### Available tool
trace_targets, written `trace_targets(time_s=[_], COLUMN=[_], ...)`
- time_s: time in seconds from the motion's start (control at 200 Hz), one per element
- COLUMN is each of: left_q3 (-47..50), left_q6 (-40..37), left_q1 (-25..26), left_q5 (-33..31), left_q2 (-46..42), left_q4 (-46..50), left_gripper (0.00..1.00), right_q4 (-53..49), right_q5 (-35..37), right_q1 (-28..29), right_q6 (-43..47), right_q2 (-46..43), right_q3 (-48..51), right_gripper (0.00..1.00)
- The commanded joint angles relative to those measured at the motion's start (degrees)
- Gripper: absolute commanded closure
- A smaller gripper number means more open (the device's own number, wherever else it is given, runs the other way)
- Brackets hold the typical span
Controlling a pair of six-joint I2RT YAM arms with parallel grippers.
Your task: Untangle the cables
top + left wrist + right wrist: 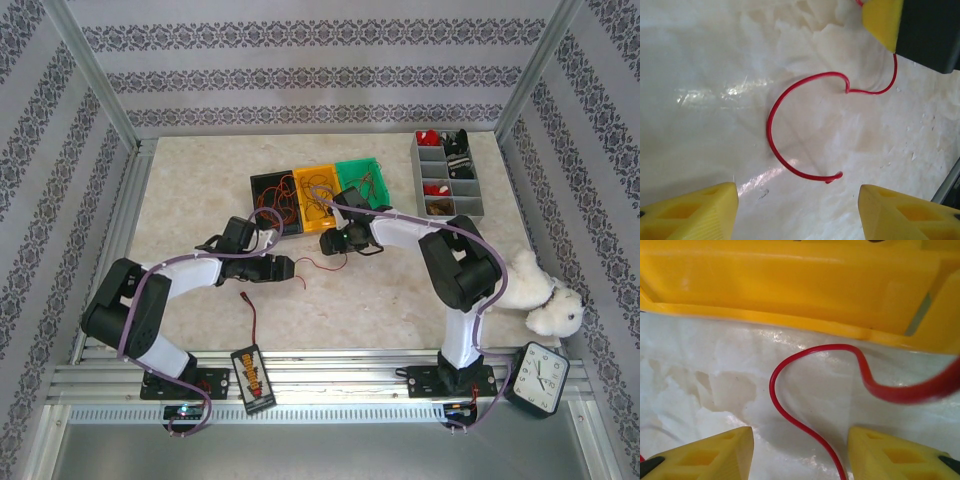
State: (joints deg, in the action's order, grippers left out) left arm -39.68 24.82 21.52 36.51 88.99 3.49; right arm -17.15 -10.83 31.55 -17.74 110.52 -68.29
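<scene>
Cable (769, 125) — red, curled — lies on the worktop (700, 60); left fingers (695, 212) and right fingers (705, 455) stand apart, gripping nothing.

Both sets of fingers face clutter ahead, with open table to one side.

The left gripper (797, 216) stands with its jaws wide over bare table (710, 60), and a loop of red cable (771, 131) lies just ahead of its fingertips. Past that loop, ahead on the right finger's side, the right gripper (330, 243) blocks the way. Ahead on the left finger's side the table lies bare. Straight ahead of the right gripper's fingers (705, 455) the wall of the yellow bin (790, 285) runs across the full width, close by. More red cable curls on the table between tips and wall and runs back through the gap, nearer the right finger.
</scene>
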Motion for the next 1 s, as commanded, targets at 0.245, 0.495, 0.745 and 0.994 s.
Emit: trace_targets(time_s=[0.245, 0.495, 0.745, 0.994], left_q3=[-3.1, -4.3, -4.2, -1.5], left_q6=[-0.2, 1.4, 1.8, 3.6], left_q1=[2.5, 2.8, 2.8, 1.9], left_q5=[5.3, 5.4, 4.5, 1.5], left_q2=[5.2, 7.2, 7.4, 3.2], left_q4=[-1.8, -5.1, -6.6, -10.5], left_gripper=[0.38, 0.39, 0.39, 0.35], right_q4=[-0.2, -1.7, -2.9, 0.7], right_q5=[-9.9, -7.5, -3.8, -3.3], right_q1=[6.2, 8.7, 9.6, 8.2], right_q6=[3.7, 5.1, 6.1, 4.3], right_q2=[0.1, -0.1, -0.1, -6.0], right_q3=[1.1, 0.9, 2.2, 6.0], right_gripper=[0.46, 0.44, 0.44, 0.42])
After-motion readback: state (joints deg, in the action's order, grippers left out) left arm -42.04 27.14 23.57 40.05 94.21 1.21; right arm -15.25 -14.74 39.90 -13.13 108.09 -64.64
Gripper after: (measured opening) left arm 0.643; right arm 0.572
